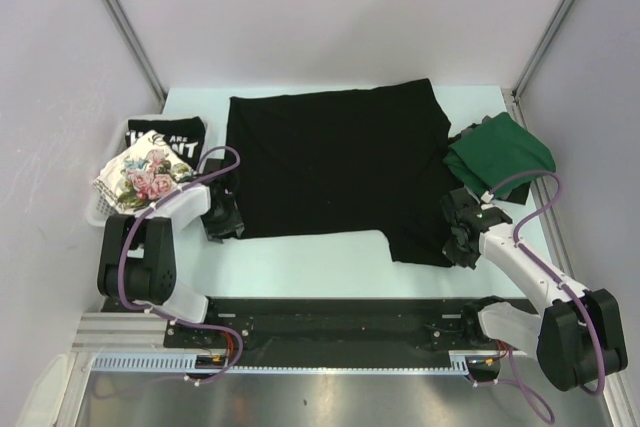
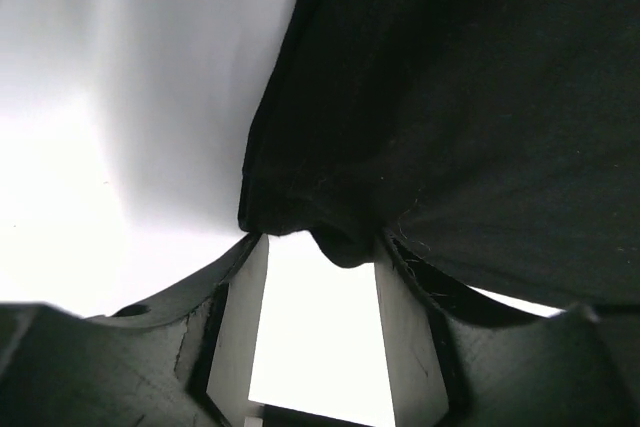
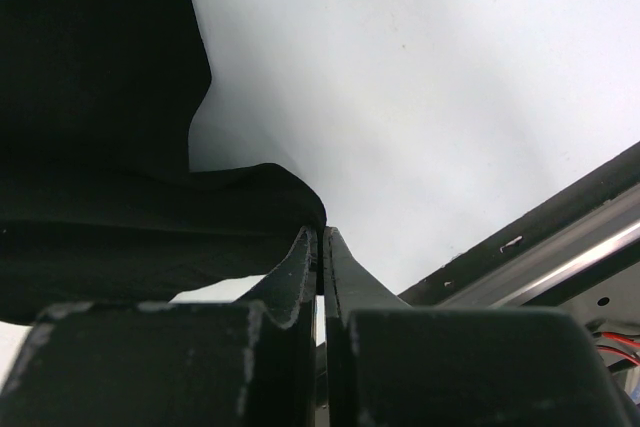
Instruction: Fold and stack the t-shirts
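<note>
The left hand (image 2: pixel 320 247) hid the near left corner of the large plain black t-shirt (image 1: pixel 340 162) in the top view. Its wrist camera showed the fingers (image 2: pixel 240 317) standing apart, with a bunched fold of the hem hanging at their tips. Whether either finger pressed the fold was hard to make out.

The right hand (image 3: pixel 322 235) was closed, its fingers (image 3: pixel 300 267) pressed together on the near right corner of the same shirt, where the cloth ran into the tips. Both wrist views were cut off by dark cloth and glare, so little else showed.

The black shirt lay spread flat across the middle of the pale blue-white counter (image 1: pixel 300 262), reaching almost to the far edge. A crumpled dark green t-shirt (image 1: pixel 500 155) sat at the right edge, touching the black one's right sleeve.

At the left edge stood a white slatted plastic basket (image 1: pixel 97 215), mostly hidden by its load. In it lay a folded black t-shirt with white lettering (image 1: pixel 165 134), the words only partly readable. A folded white floral-print t-shirt (image 1: pixel 140 179) lay over its near part.

Plain pale grey walls (image 1: pixel 330 7) with slanting metal posts (image 1: pixel 120 17) enclosed the counter. A ribbed aluminium rail (image 1: pixel 300 367) ran along the near edge.
</note>
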Controlling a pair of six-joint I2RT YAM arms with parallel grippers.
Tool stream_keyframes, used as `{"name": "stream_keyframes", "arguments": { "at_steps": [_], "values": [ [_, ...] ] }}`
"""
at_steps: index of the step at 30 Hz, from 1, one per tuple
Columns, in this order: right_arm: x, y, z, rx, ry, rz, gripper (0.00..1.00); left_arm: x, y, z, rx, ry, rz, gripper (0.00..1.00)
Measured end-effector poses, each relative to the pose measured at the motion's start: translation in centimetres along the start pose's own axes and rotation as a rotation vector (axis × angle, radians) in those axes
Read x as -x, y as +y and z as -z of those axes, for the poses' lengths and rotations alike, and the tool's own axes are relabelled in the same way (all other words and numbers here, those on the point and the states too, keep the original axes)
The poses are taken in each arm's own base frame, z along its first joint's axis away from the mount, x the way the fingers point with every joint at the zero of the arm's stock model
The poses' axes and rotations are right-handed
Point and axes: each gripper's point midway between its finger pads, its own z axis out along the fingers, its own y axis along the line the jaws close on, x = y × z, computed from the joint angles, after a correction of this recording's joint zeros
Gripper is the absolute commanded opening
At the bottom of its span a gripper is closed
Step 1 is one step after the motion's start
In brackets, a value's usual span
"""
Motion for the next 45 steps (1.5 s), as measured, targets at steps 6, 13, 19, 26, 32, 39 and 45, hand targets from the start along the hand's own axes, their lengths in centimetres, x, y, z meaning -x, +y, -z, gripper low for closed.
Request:
{"name": "stream_keyframes", "arguments": {
  "at_steps": [6,13,19,26,32,39,45],
  "values": [
    [-0.1,0.0,-0.1,-0.005,0.003,0.003,0.0,0.3,0.8,0.3,0.036,-0.02,-0.003,0.5],
    [-0.1,0.0,-0.2,-0.01,0.007,0.005,0.0,0.8,0.9,1.2,0.028,-0.057,0.001,0.48],
    [-0.1,0.0,-0.2,-0.01,0.007,0.005,0.0,1.2,1.5,1.1,0.057,-0.072,0.006,0.47],
    [-0.1,0.0,-0.2,-0.01,0.007,0.005,0.0,2.0,1.6,0.7,0.084,-0.081,-0.004,0.47],
    [-0.1,0.0,-0.2,-0.009,0.008,0.005,0.0,2.8,1.4,0.4,0.093,-0.089,-0.015,0.47],
    [-0.2,0.0,-0.2,-0.009,0.009,0.005,0.0,2.9,1.1,-0.5,0.094,-0.067,-0.033,0.47],
    [-0.2,0.0,-0.2,-0.009,0.009,0.005,0.0,2.9,1.1,-0.5,0.094,-0.063,-0.035,0.48]
  ]
}}
